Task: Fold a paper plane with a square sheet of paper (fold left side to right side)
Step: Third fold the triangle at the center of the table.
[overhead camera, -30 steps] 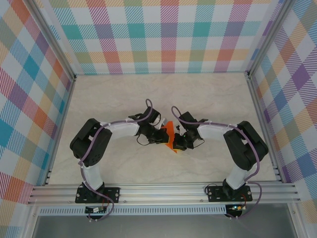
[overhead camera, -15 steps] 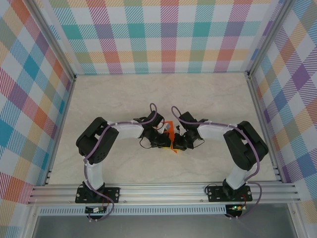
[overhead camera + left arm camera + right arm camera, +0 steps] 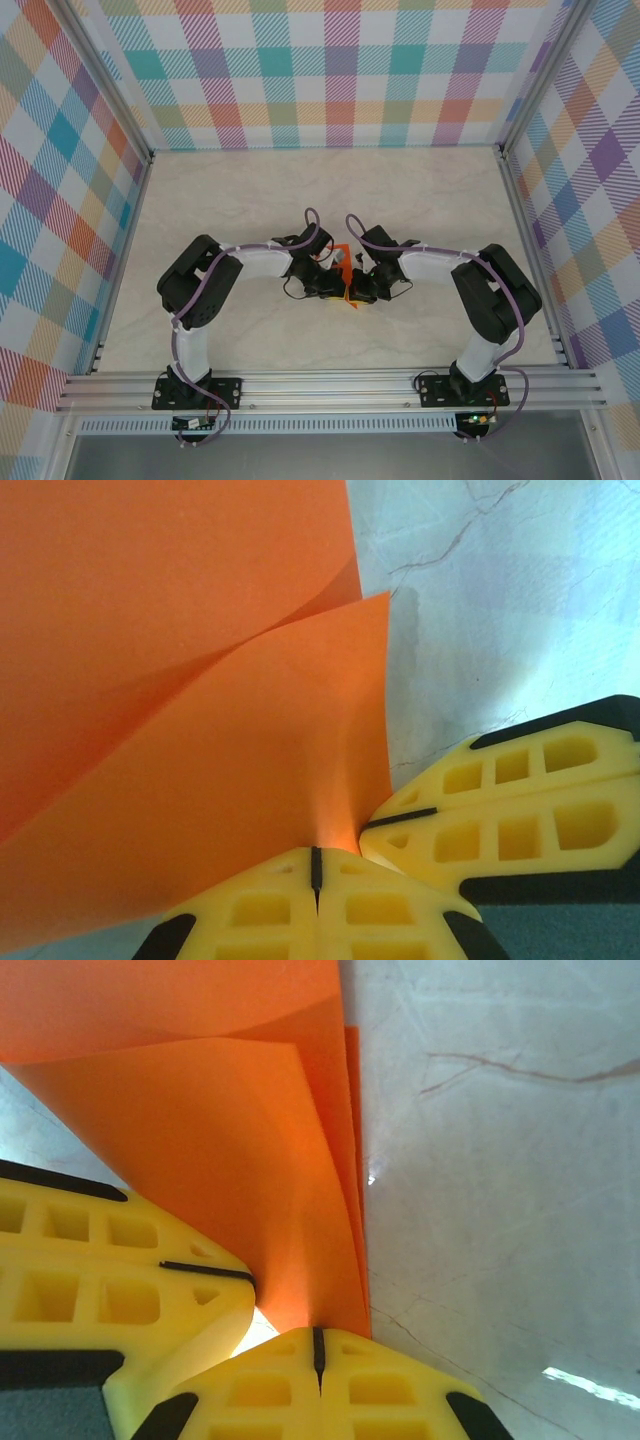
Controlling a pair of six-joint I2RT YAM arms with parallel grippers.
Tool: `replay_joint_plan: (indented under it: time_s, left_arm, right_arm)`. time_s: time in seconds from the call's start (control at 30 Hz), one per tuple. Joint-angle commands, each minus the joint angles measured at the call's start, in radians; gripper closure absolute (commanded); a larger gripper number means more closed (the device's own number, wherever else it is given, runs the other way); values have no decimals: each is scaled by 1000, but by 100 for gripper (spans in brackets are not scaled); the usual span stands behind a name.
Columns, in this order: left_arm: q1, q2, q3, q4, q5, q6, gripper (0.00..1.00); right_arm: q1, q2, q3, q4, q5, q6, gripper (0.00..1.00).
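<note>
Both arms sat close together near the middle of the desk [image 3: 230, 200]. I noted the left end effector [image 3: 345, 845] clenched on the square sheet of paper [image 3: 346, 272], with its yellow fingers [image 3: 500, 810] pinching one orange edge. The right end effector [image 3: 262, 1315] was clamped on the same sheet from the opposite side. The paper was bent into overlapping layers between the two, over the marbled surface.

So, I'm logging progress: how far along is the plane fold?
Done: the orange sheet is bent over itself in loose layers. In hand: left hand and right hand are both shut on it, side by side. Left: no pointed dart yet; creasing and further folds remain.
</note>
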Motion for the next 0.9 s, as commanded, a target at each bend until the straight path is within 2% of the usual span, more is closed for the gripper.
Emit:
replay_joint_plan:
  time_s: [0.0, 0.6, 0.8, 0.87]
  left_arm:
    - [31, 25, 21, -69, -81, 47, 100]
    - [280, 41, 4, -146, -101, 178, 100]
    - [322, 41, 21, -145, -63, 180, 100]
    - [325, 22, 20, -143, -59, 176, 100]
  right_arm:
    - [9, 57, -41, -114, 115, -23, 100]
    - [8, 50, -47, -126, 112, -35, 100]
    - [10, 42, -49, -106, 92, -36, 99]
    - [10, 31, -50, -90, 84, -34, 97]
